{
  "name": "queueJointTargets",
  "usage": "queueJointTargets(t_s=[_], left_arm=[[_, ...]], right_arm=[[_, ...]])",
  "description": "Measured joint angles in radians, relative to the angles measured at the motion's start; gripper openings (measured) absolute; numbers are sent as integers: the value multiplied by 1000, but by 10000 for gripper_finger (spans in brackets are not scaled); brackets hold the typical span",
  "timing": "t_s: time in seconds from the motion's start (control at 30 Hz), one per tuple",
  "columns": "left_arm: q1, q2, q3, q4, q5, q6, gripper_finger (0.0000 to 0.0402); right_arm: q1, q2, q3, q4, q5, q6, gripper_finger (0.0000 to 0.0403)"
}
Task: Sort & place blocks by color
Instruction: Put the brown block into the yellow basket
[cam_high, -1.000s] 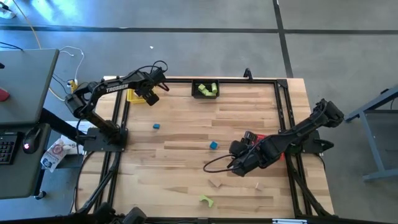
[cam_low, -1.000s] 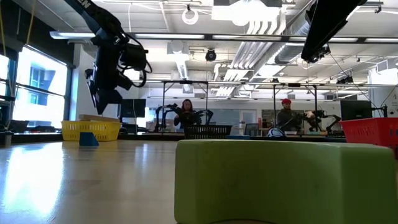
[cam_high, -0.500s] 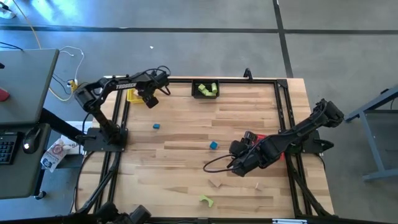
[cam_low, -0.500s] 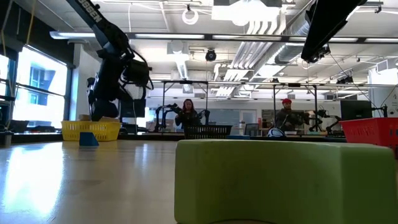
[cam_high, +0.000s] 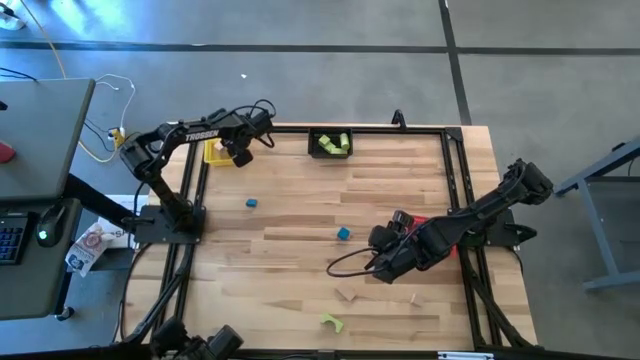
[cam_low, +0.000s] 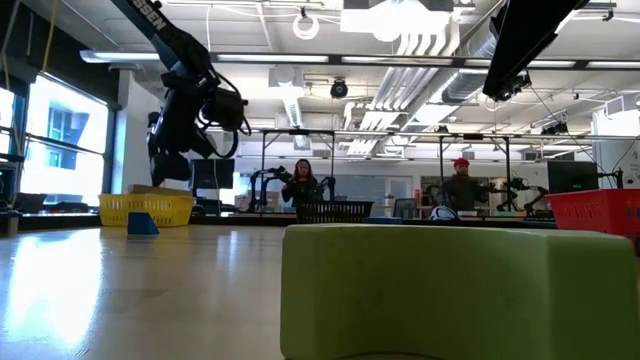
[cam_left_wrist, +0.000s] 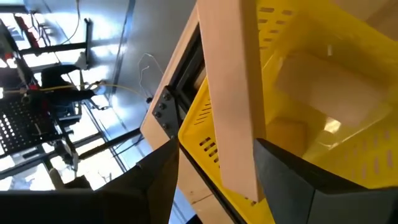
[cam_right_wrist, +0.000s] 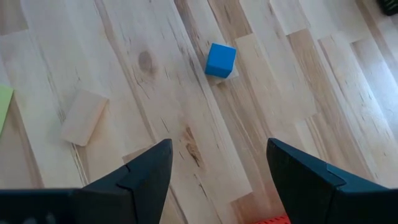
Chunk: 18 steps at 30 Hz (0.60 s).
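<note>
My left gripper (cam_high: 236, 155) (cam_left_wrist: 216, 144) hovers over the yellow bin (cam_high: 213, 152) (cam_left_wrist: 323, 81) at the table's far left corner and is part open near a tan wooden bar (cam_left_wrist: 227, 93). Tan pieces lie inside that bin. My right gripper (cam_high: 384, 268) (cam_right_wrist: 219, 143) is open above the table's right middle and touches nothing. A blue cube (cam_right_wrist: 221, 60) (cam_high: 344, 233) and a tan block (cam_right_wrist: 84, 118) (cam_high: 346, 294) rest flat on the table ahead of it. Another blue block (cam_high: 251, 203), a second tan block (cam_high: 414, 298) and a green block (cam_high: 332, 322) (cam_low: 460, 290) also lie loose. My left gripper holds its two fingers (cam_left_wrist: 273, 168) apart, near the tan bar's lower end (cam_left_wrist: 239, 177). The bar runs out forward along the fingers, resting on the yellow bin's rim.
A black bin (cam_high: 330, 143) at the far edge holds green blocks. A red bin (cam_high: 425, 222) (cam_low: 600, 210) sits mostly hidden under my right arm. Black frame rails run along the table's sides. People stand in the room beyond the table.
My left arm has moved only slightly, and its gripper has stayed over the yellow bin. My right arm has stayed still.
</note>
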Motion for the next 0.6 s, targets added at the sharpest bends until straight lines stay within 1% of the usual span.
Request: queueJointTargets(t_s=[0.17, 0.27, 0.5, 0.6], left_arm=[[3, 9, 0, -1, 4, 12, 190], [3, 10, 0, -14, 30, 15, 190], [2, -6, 14, -9, 8, 21, 190], [2, -17, 24, -16, 46, 3, 190]], right_arm=[[0, 0, 0, 0, 0, 12, 247], [0, 0, 0, 0, 0, 18, 247], [-2, 0, 0, 0, 0, 13, 247], [-2, 0, 0, 0, 1, 9, 247]])
